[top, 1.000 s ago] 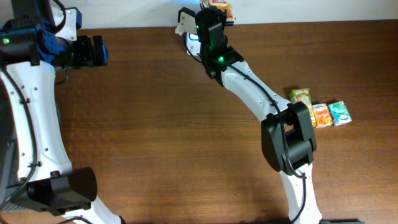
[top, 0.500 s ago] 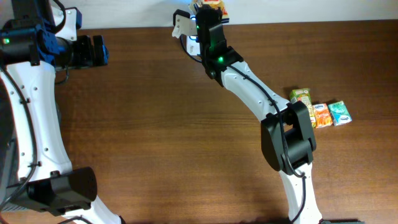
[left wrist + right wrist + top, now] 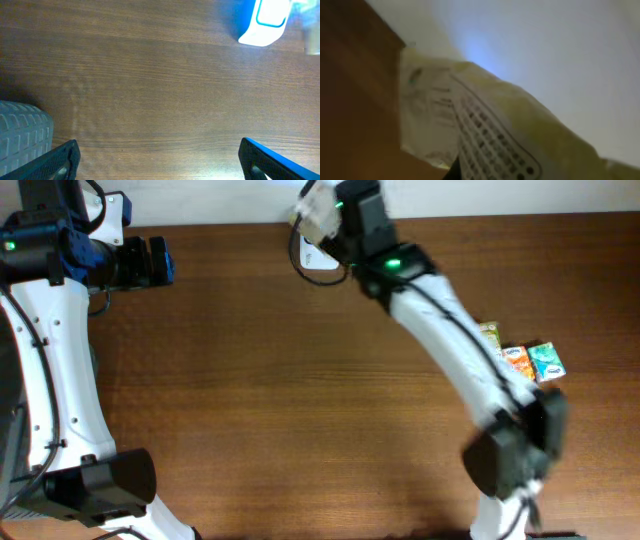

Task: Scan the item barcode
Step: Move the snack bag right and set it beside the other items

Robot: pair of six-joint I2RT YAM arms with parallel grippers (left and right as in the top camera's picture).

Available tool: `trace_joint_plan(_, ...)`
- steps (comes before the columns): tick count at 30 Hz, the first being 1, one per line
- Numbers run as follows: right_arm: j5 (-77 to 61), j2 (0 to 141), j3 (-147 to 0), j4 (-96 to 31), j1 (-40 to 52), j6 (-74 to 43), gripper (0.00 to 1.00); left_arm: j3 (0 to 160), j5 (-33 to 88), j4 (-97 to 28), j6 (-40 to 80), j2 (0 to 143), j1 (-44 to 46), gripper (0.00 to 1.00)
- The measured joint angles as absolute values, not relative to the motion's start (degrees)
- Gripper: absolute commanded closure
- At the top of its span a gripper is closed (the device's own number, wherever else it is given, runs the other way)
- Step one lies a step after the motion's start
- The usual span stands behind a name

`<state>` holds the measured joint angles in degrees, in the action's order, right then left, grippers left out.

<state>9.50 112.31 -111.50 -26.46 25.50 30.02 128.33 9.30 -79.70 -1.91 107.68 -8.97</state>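
While R end effector point(image 3: 328, 210) clamps pouch point(image 3: 495, 135) at table point(image 3: 300, 400) far edge | L end effector point(image 3: 160, 162) apart, left edge

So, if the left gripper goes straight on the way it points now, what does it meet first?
Only bare table for a long stretch. Beyond that, probably the white-and-blue scanner, but the wrist view shows it off to one side of the left gripper and its line, so it might pass beside it.

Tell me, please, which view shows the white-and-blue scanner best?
The left wrist view: the scanner sits unobstructed near its top edge. Overhead, the right arm partly hides it; the right wrist view misses it.
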Motion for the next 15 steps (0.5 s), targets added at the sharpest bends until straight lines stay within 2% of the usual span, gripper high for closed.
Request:
trace_joint_plan(4, -4.8, 101.0, -112.7, -40.7, 19.5, 6.2, 0.96, 128.3, 9.4, -79.7, -1.9, 107.7, -9.0, 0.01)
trace_joint_plan(8, -12.6, 101.2, -112.3, -60.5, 6.8, -9.4, 0.96, 128.3, 9.3, -79.7, -1.9, 107.7, -9.0, 0.01)
trace_joint_plan(12, -13.6, 102.9, -105.9, -65.4, -5.0, -14.1, 0.96, 128.3, 9.3, -79.7, -1.9, 107.7, -9.0, 0.01)
trace_joint_plan(15, -13.6, 103.3, -95.2, -62.0, -13.8, -16.1, 0.96, 128.3, 9.4, -79.7, -1.9, 107.7, -9.0, 0.01)
